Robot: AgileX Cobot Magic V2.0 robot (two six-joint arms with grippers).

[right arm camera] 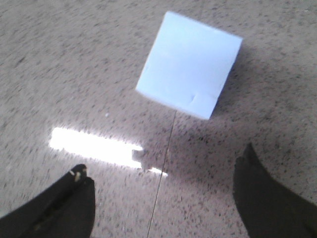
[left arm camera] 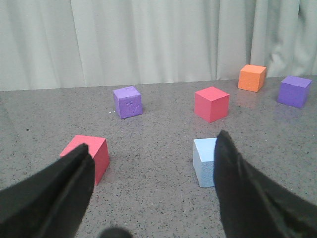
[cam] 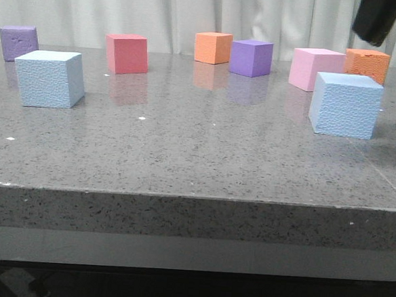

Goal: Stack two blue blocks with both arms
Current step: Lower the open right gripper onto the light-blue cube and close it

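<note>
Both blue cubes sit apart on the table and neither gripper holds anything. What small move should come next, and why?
Probably bring the right gripper down over the right blue block. Its fingers are open and empty above the table, and the block lies just beyond them in the wrist view, so it needs to advance a little before closing. The left gripper, also open, looks farther from the left blue block.

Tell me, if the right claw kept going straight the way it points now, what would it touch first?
Probably the grey table: the open right gripper looks down at it, with the blue block ahead of the fingertips, not between them. Depth is hard to judge.
</note>
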